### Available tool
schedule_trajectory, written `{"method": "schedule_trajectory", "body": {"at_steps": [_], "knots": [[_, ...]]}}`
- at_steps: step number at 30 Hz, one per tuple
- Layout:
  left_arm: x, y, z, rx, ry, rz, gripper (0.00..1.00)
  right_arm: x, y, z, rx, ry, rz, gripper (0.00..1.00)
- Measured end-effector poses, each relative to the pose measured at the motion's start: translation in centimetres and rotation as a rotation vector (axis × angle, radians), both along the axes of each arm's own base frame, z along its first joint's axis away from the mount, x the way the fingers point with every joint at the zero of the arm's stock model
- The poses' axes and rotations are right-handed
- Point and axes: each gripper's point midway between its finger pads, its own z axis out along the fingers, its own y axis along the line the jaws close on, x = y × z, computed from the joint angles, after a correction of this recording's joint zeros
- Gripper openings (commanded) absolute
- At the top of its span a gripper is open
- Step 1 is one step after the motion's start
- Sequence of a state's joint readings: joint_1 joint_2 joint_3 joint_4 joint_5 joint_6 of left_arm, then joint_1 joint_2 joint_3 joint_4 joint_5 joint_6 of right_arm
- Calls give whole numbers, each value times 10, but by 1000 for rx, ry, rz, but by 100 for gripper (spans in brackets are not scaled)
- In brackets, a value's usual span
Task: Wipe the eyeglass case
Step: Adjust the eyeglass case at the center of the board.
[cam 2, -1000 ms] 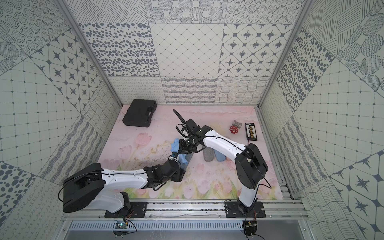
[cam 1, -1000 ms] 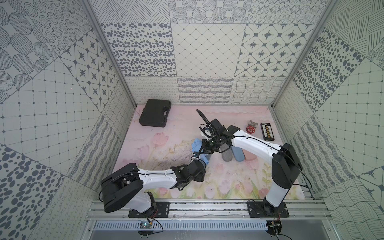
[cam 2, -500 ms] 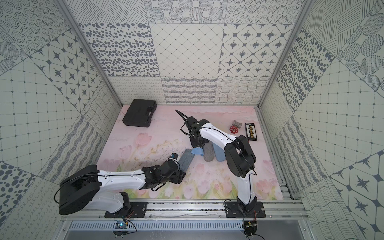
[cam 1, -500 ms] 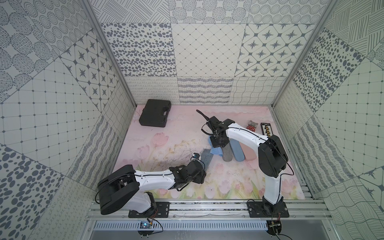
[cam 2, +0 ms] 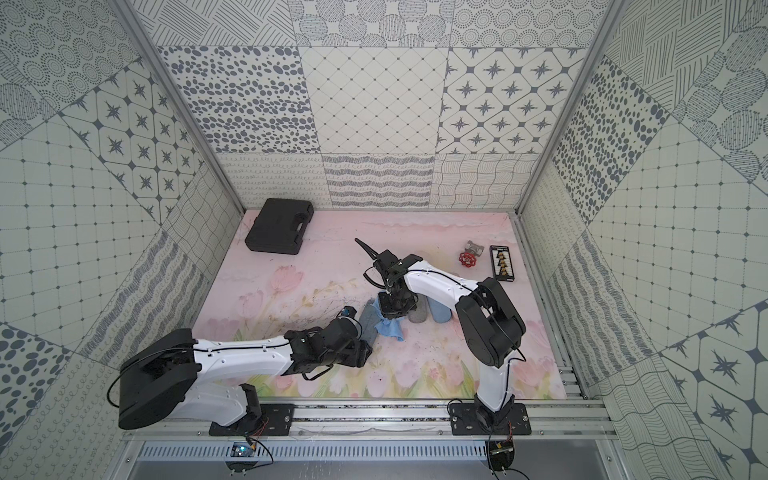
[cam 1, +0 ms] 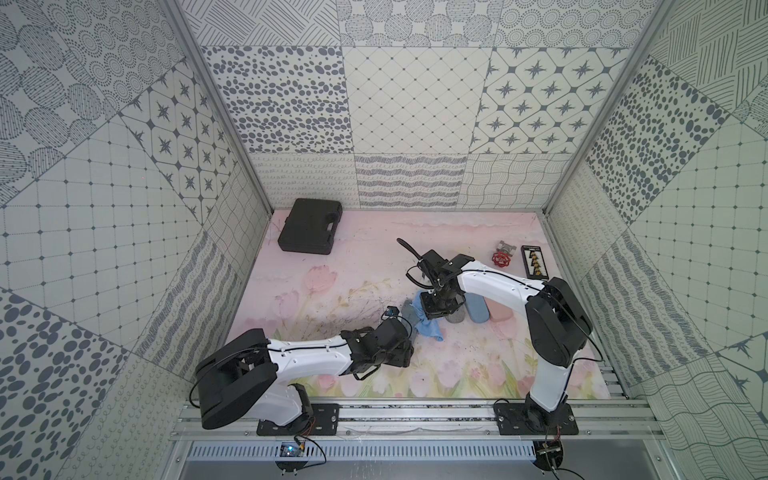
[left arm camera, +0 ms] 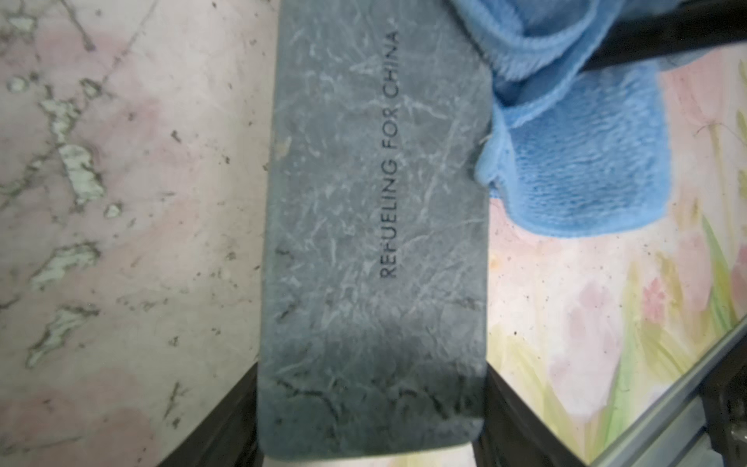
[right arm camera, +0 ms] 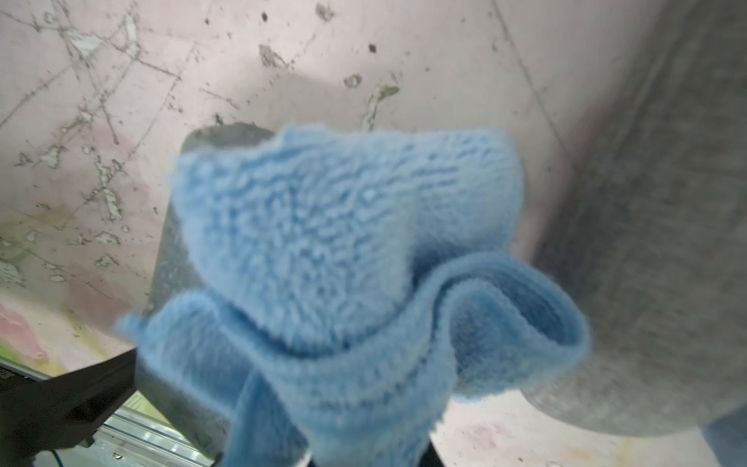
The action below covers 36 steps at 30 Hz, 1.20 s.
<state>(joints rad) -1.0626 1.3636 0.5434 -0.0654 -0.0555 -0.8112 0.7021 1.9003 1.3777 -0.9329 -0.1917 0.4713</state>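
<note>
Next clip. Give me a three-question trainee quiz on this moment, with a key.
1. True or false: the right gripper is shut on the blue cloth.
2. Which lies nearest the far left corner of the mat? A) black hard case B) red valve C) blue cloth
3. Fill in: the left gripper clamps the dark grey ____ printed "REFUELING FOR CHINA".
Key: 1 true; 2 A; 3 eyeglass case.
</note>
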Motion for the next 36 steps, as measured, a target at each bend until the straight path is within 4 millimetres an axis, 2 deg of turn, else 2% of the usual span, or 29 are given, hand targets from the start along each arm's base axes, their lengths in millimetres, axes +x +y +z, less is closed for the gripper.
{"method": "schedule_trajectory", "body": {"at_steps": [5,10,14,17,20,23,26,28,30,32,34,36], "knots": [[-7,7,2,-53,36,48,80,13,31,1,32,38,27,0],[-22,-2,7,-133,91,-5,84,36,90,22,149,-49,99,0],[-29,-6,9,-143,130,-33,85,35,106,33,185,-73,133,0],[-31,-8,18,-152,134,-50,85,38,99,31,169,-73,131,0],[-29,-8,35,-174,104,-67,86,50,75,29,141,-76,86,0],[-19,-4,54,-186,64,-67,87,64,44,40,118,-105,27,0],[-3,6,65,-168,28,-47,89,72,14,64,119,-161,-32,0],[11,16,69,-138,8,-22,90,60,3,77,142,-178,-64,0],[26,25,69,-108,-5,5,90,37,1,77,167,-159,-86,0],[42,36,67,-77,-12,34,90,6,2,66,182,-103,-105,0],[59,46,63,-45,-12,61,90,-32,1,42,181,-7,-135,0],[77,54,60,-18,-14,84,90,-62,0,22,180,84,-165,0]]}}
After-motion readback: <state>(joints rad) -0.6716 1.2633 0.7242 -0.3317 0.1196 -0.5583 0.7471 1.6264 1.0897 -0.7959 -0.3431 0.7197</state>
